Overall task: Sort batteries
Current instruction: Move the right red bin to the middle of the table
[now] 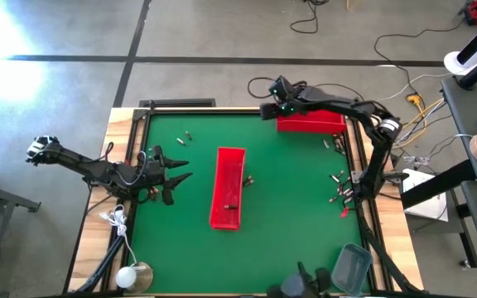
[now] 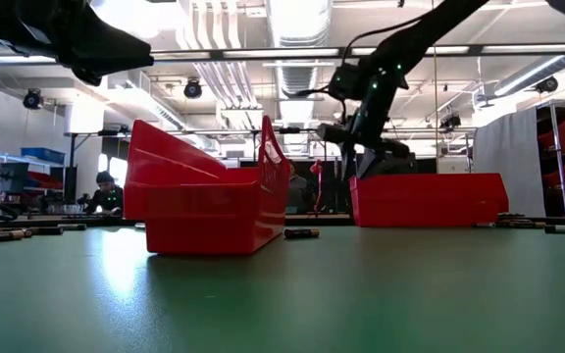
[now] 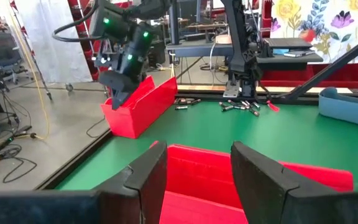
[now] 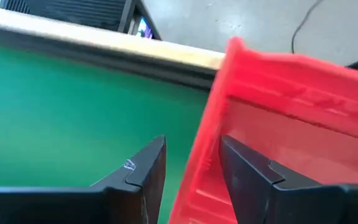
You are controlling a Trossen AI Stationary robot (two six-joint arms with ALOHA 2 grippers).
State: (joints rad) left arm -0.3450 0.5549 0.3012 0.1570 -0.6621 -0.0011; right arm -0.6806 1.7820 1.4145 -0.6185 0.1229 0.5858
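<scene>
Right wrist view has the right tool point(image 4: 191, 165) straddling the end wall of the far red bin point(image 4: 303, 124), fingers spread either side of it. The left tool point(image 1: 185, 170), fingers also spread, hangs just beside the middle bin point(image 1: 228, 187). Batteries point(image 1: 340, 189) lie loose on the green tabletop point(image 1: 292, 207), most piled well away from that middle bin toward the right edge.

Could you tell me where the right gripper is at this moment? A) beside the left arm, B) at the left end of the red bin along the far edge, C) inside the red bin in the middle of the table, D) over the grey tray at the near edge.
B: the high view shows the right gripper at the left end of the far red bin, and its wrist view shows the fingers straddling that bin's end wall.
</scene>
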